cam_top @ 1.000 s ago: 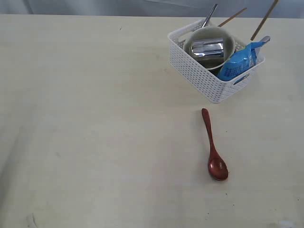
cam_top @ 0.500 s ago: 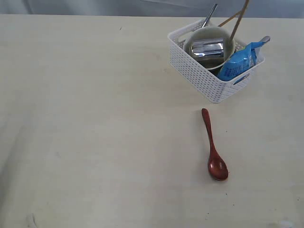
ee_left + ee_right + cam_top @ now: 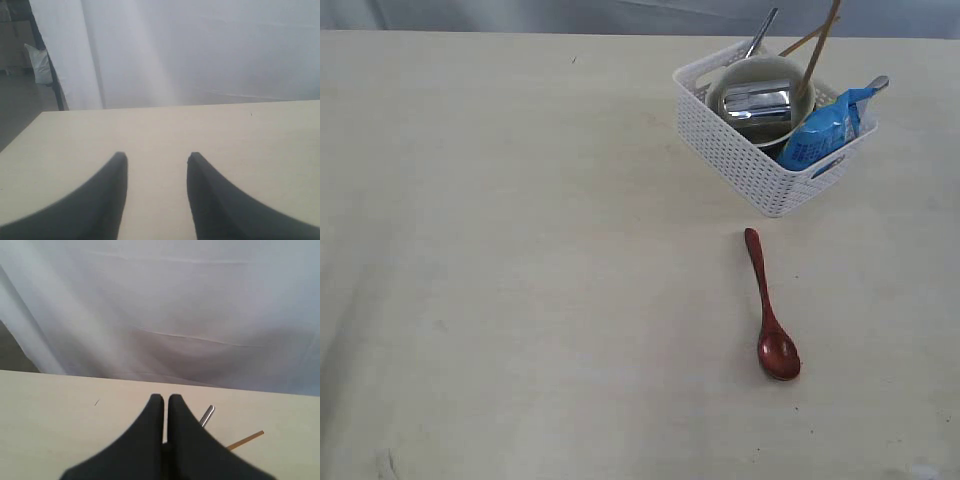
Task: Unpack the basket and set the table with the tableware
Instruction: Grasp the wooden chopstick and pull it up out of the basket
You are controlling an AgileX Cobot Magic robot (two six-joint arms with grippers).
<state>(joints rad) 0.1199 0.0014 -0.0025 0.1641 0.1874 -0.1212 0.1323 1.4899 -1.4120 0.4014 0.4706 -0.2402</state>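
The white basket (image 3: pixel 740 160) stands at the far right of the table (image 3: pixel 520 250). In it are a cream bowl (image 3: pixel 804 98) with a steel cup (image 3: pixel 758 100), and two steel handles (image 3: pixel 762 30) (image 3: pixel 877 84). One chopstick (image 3: pixel 795 45) leans on the back rim. The other chopstick (image 3: pixel 817 60) rises steeply from the bowl and runs off the top edge. My right gripper (image 3: pixel 165 396) is shut on it, with the grip hidden behind the fingers. The red-brown spoon (image 3: pixel 770 310) lies on the table in front of the basket. My left gripper (image 3: pixel 156 156) is open above bare tabletop.
A blue snack bag (image 3: pixel 825 130) stands in the basket's right side. In the right wrist view a steel handle (image 3: pixel 207 415) and a chopstick (image 3: pixel 246 440) poke out past the fingers. A pale curtain hangs behind the table's far edge.
The steep chopstick has swung from leaning at the basket's right rim to standing over the bowl. The spoon, basket and left gripper have stayed put.
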